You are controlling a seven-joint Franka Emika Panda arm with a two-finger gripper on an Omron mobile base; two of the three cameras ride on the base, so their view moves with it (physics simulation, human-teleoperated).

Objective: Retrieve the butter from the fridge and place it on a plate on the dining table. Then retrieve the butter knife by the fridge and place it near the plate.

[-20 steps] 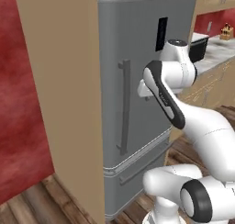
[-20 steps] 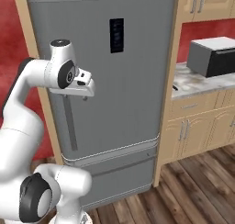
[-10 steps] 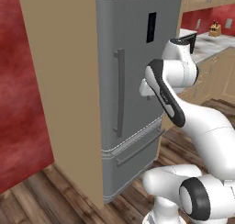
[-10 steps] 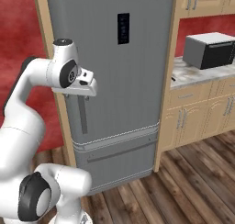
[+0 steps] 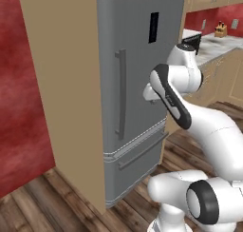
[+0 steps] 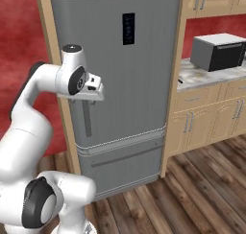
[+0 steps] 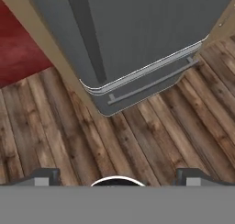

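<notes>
You see the fridge [image 6: 122, 84] closed, its door shut and its bottom drawer [image 6: 125, 158] pushed in. The slim vertical handle [image 5: 120, 93] runs down the door's left side, at about 7 o'clock from the dark display panel [image 6: 128, 29]. The gripper [image 7: 117, 176] points down at the wooden floor [image 7: 69, 140] with its fingertips [image 7: 43, 176] spread wide and nothing between them. In the right base view a microwave [image 6: 218, 51] sits on the wall counter [image 6: 202, 77] at 3 o'clock from the fridge.
</notes>
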